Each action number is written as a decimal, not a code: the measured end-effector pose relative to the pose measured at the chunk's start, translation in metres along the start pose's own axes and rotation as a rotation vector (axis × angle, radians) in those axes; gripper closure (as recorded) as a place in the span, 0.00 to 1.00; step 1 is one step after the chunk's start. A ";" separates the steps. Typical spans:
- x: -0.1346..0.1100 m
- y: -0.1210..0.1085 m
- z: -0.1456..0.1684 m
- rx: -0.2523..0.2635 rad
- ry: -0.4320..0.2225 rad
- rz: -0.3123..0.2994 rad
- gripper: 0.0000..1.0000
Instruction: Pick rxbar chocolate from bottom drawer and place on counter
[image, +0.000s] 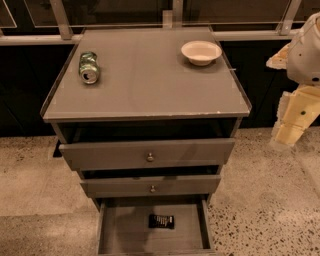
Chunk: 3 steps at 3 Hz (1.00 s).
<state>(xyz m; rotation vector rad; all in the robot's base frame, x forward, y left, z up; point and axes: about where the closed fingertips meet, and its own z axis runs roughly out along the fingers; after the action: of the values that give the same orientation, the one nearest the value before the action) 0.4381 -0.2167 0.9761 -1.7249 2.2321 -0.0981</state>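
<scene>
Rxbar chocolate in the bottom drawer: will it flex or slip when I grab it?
The rxbar chocolate lies flat on the bottom drawer floor, so it probably offers little edge to grip. Its black wrapper may be slippery. Small and thin, likely light. The claw hangs beyond the counter's right edge.

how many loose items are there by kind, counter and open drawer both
crushed green can: 1, on the counter
white bowl: 1, on the counter
rxbar chocolate: 1, in the bottom drawer
total: 3
the tool hangs right of the counter, touching none
</scene>
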 end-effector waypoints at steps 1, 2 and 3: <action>0.000 0.000 0.000 0.000 0.000 0.000 0.00; 0.002 0.003 0.008 0.012 -0.033 0.005 0.00; 0.009 0.026 0.050 -0.014 -0.126 0.012 0.00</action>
<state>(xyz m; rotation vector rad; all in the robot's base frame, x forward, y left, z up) 0.4265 -0.2111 0.9205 -1.6760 2.1563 0.0284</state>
